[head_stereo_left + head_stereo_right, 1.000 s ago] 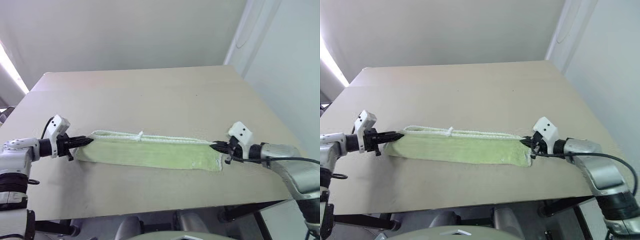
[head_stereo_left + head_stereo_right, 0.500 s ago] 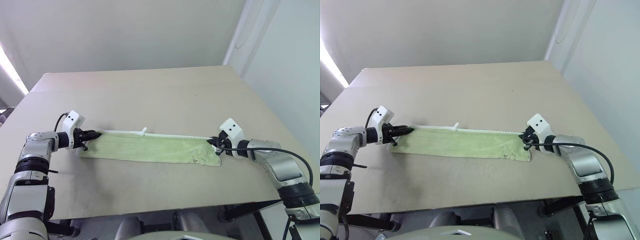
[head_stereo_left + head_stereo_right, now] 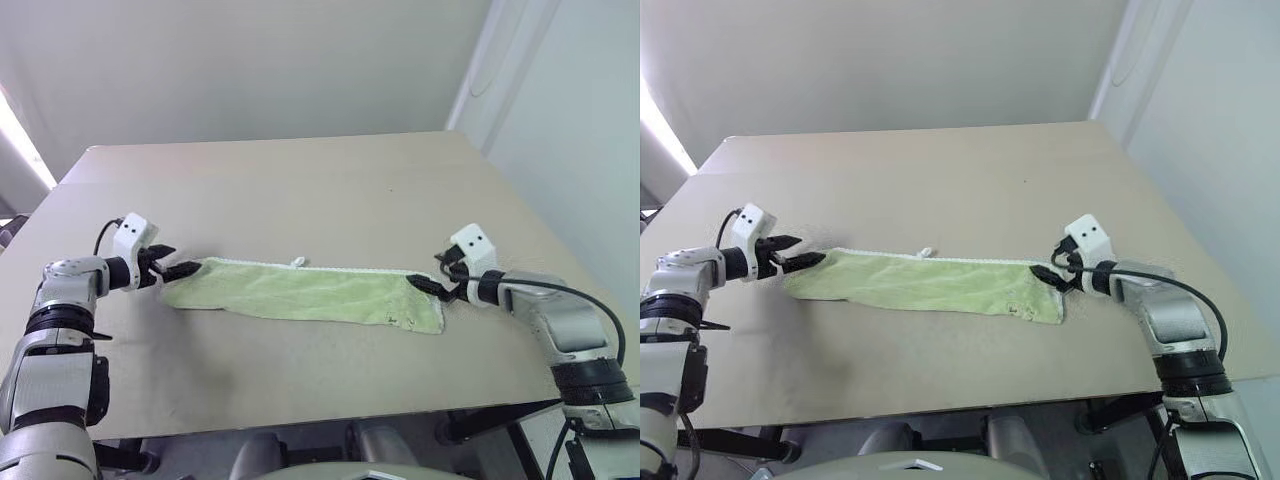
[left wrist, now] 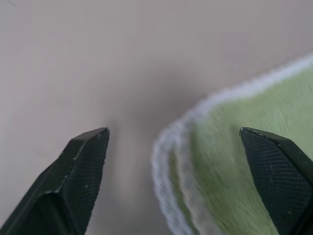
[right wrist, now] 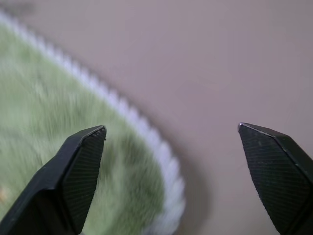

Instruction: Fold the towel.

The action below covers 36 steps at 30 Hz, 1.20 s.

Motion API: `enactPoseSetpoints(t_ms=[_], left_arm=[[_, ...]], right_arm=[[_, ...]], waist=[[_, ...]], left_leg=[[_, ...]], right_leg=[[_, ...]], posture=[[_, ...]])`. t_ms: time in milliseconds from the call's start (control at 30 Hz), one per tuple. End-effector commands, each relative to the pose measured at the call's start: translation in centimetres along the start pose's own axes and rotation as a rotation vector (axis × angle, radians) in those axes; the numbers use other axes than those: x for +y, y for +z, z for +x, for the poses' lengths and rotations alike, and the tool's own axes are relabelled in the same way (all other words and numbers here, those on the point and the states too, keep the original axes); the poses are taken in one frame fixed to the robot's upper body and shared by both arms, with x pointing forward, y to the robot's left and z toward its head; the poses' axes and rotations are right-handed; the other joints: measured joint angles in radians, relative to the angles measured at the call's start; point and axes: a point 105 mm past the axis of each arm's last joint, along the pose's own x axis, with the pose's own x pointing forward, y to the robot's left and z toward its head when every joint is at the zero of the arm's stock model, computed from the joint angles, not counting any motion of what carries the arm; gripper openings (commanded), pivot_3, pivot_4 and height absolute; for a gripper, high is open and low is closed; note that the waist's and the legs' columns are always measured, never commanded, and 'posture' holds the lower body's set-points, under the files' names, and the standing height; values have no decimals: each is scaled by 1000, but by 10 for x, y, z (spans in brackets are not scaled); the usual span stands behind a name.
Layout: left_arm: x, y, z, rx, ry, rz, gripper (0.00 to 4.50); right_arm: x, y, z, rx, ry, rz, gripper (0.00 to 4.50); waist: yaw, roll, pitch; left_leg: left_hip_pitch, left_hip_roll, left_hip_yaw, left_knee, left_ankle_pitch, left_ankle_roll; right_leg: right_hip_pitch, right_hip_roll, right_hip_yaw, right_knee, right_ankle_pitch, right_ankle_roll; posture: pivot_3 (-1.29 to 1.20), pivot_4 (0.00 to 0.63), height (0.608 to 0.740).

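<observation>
Left eye view: we record the towel [image 3: 305, 295], a long folded strip lying flat across the near half of the tabletop [image 3: 300, 190], white loop tag [image 3: 297, 263] on its far edge. Left end effector [image 3: 172, 264] at its left end, right end effector [image 3: 432, 277] at its right end, both spread apart, gripping nothing.

Left wrist view: we see fingers [image 4: 80, 171] wide apart, towel corner between them.

Right wrist view: fingers [image 5: 73, 176] parted over the towel's stitched edge.
</observation>
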Motion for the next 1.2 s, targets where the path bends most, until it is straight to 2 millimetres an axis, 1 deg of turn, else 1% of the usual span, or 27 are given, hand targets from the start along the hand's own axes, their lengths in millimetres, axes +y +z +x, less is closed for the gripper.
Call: enactPoseSetpoints(t_ms=[33,100,133,200,267,367,467,533,633,767,900,1033,1200], left_arm=[[1,46,-9,-141,-38,4,4500],[-13,58,-7,-161,-137,26,4500],[-20,60,-6,-162,-173,44,4500],[-33,63,0,-167,-231,76,4500],[-44,63,4,-169,-263,93,4500],[-60,60,8,-155,-334,87,4500],[-73,50,9,-118,-392,110,4500],[-85,48,11,-113,-447,158,4500],[-99,48,7,-117,-531,210,4500],[-119,51,-3,-128,-642,234,4500],[-135,52,-10,-131,-705,262,4500],[-140,47,-11,-117,-714,262,4500],[-140,41,-9,-105,-701,256,4500]], right_arm=[[2,28,-28,-91,85,176,4334],[11,20,-44,-52,175,332,4334],[16,16,-50,-33,218,401,4334],[35,8,-66,0,343,546,4334],[49,2,-78,18,430,644,4334],[62,-19,-89,65,477,746,4334],[69,-34,-93,88,487,828,4334],[75,-47,-91,93,479,904,4334],[75,-59,-81,83,419,983,4334],[70,-64,-67,40,332,1058,4334],[62,-63,-59,0,258,1112,4334],[49,-61,-50,-45,160,1168,4334],[44,-57,-44,-62,102,1189,4334]], waist=[[4,0,0],[7,0,0],[8,0,0],[9,-1,0],[7,0,-1],[0,0,-1],[-9,0,-1],[-12,0,-1],[-15,0,-1],[-25,1,-1],[-26,1,-1],[-26,1,-1],[-27,1,0]], left_leg=[[0,0,0,0,0,0],[-1,0,-1,0,0,0],[-1,0,-1,0,0,0],[-2,0,-1,0,0,0],[-2,0,-1,0,0,0],[0,0,-1,0,0,0],[0,0,0,0,0,0],[1,0,0,0,0,0],[1,0,-1,0,0,0],[1,0,0,0,0,0],[0,0,0,0,0,0],[0,1,0,0,0,0],[1,0,-1,0,0,0]], right_leg=[[0,0,0,0,0,0],[0,0,-1,0,0,0],[0,0,-1,-1,0,0],[0,0,-1,-1,0,0],[0,-1,0,-1,0,0],[1,0,0,0,0,0],[1,0,1,1,0,0],[1,1,1,1,0,0],[2,1,1,1,0,0],[2,1,1,0,0,0],[1,0,1,-1,0,0],[1,0,1,-1,0,0],[2,0,2,-2,0,0]], posture=[[0,0,712],[0,0,712],[0,0,712],[0,0,712],[0,0,712],[0,0,712],[0,0,712],[0,0,712],[0,0,712],[0,0,712],[0,0,712],[0,0,712],[0,0,712]])
